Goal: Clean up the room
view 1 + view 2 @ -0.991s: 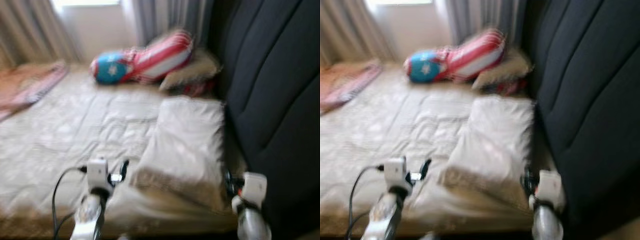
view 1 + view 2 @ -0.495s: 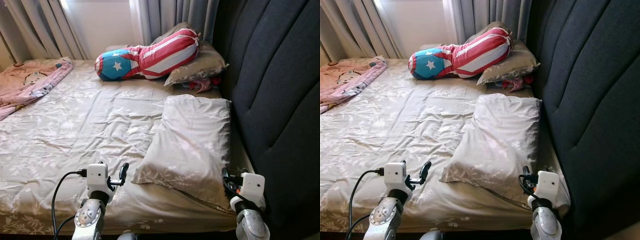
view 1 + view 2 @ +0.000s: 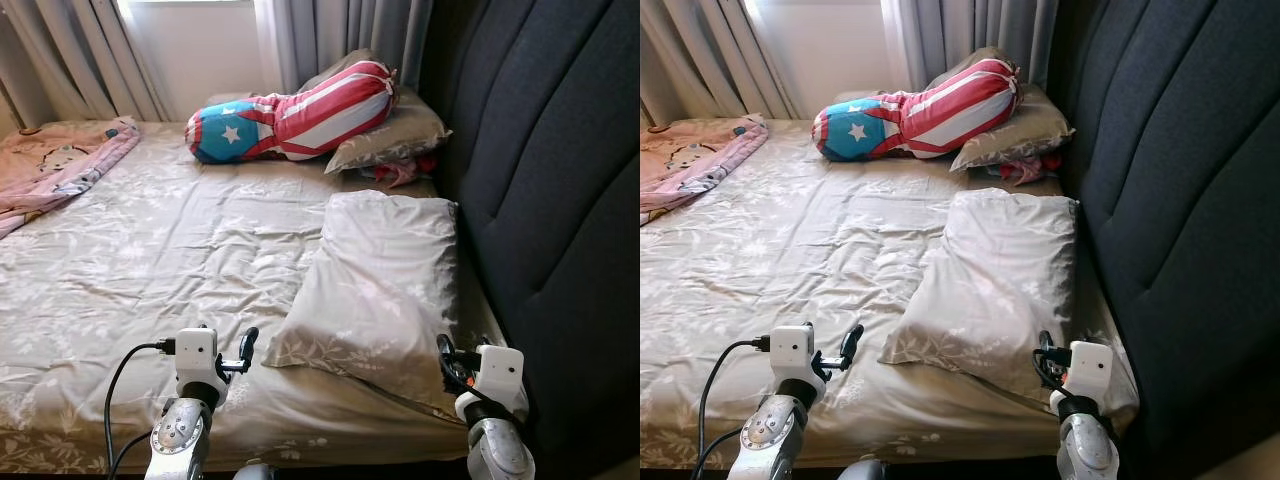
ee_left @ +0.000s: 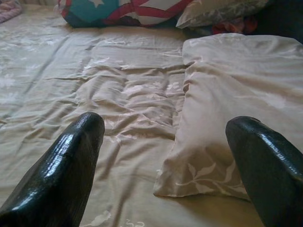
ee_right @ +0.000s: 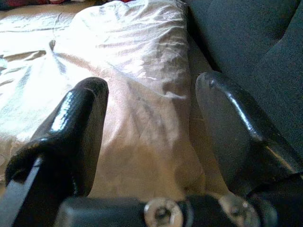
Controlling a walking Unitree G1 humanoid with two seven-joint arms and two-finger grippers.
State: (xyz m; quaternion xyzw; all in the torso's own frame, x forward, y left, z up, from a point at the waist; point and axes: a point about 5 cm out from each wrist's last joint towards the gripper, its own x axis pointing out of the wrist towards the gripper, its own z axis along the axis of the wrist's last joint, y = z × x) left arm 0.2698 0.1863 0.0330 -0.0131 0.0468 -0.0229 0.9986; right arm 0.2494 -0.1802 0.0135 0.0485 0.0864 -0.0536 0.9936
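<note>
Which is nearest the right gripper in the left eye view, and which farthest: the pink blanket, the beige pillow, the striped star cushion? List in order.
From the right gripper:
1. Beige pillow, just ahead, by the headboard.
2. Striped star cushion, at the far end of the bed.
3. Pink blanket, far left corner.

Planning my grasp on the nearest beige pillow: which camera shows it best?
The left eye view: the whole beige pillow lies slanted beside the dark headboard. The right eye view matches it. The left wrist view shows its near corner, the right wrist view its wrinkled top between the fingers.
</note>
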